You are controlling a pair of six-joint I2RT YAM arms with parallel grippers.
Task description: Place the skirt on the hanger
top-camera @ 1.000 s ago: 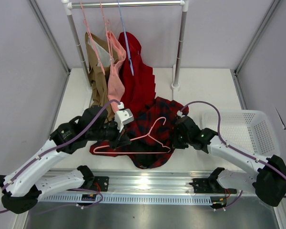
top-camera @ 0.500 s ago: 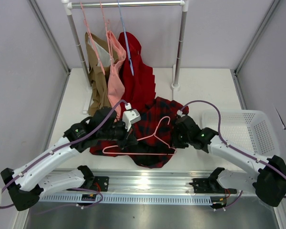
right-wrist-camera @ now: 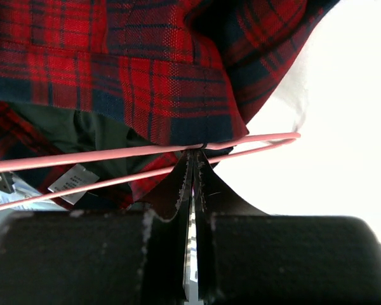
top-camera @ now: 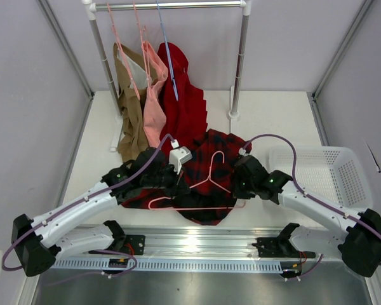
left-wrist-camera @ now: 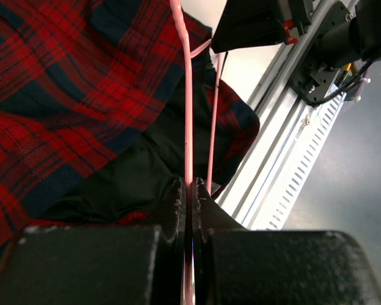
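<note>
The skirt [top-camera: 225, 143] lies crumpled at centre frame, partly hidden under the hanger [top-camera: 197, 208] and both arms. The left gripper [left-wrist-camera: 186, 185] is clamped on the hanger wire. The right gripper [right-wrist-camera: 192, 154] is closed at the plaid hem where the wire crosses, and what it pinches is indiscernible.

left gripper [left-wrist-camera: 187, 190] pinched on hanger [left-wrist-camera: 188, 95], over skirt's [top-camera: 225, 149] left | right gripper [right-wrist-camera: 192, 159] closed, at skirt's right edge

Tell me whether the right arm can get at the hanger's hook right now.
Probably yes: the hanger's hook lies uncovered on the skirt, right beside the right gripper, though that gripper is shut.
</note>
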